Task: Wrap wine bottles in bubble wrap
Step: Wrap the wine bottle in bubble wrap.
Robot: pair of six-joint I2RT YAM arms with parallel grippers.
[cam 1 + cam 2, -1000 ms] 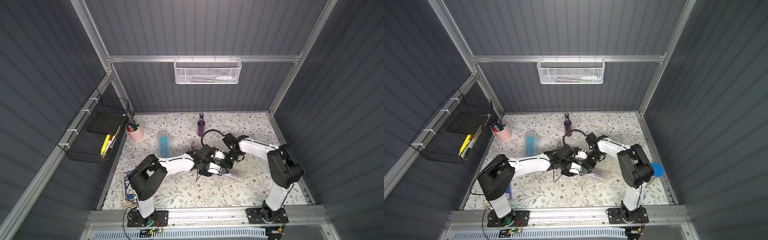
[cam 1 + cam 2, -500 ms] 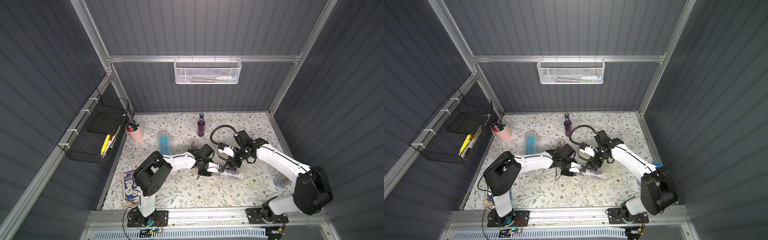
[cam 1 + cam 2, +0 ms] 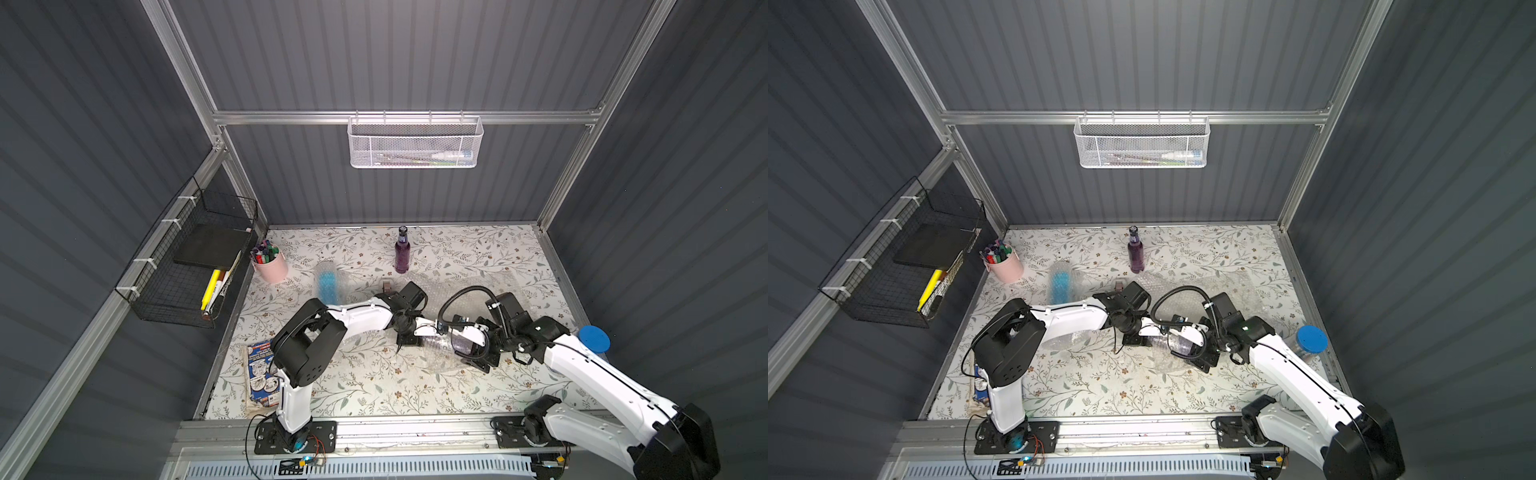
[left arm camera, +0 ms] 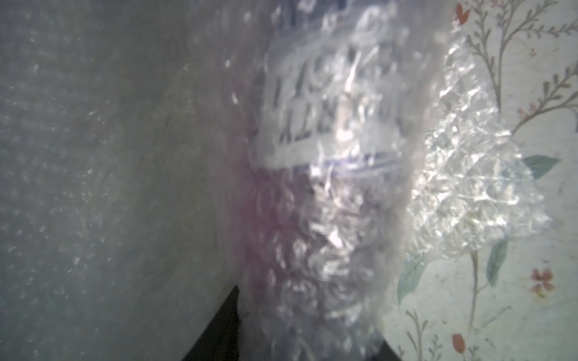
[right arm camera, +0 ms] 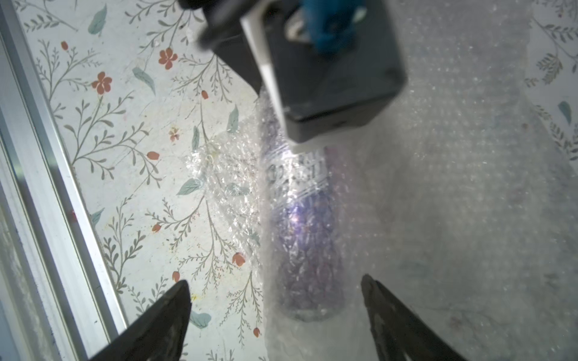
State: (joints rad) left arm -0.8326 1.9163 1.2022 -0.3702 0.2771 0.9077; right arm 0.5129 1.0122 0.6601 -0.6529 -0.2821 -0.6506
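Looks bright and even from overhead on the floral table in both top views, with soft shadows under the arms and dimmer grey walls around. Turns milky and blurred behind the bubble wrap in the left wrist view, with white glare on its folds; reads sharper in the right wrist view.

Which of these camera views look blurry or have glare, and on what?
Left wrist view: soft throughout, label of the wrapped purple bottle smeared, glare on the crumpled bubble wrap. Right wrist view: floral table sharp, a bright glint on that bottle, the left arm's housing blurred. Both top views: crisp, no strong glare.
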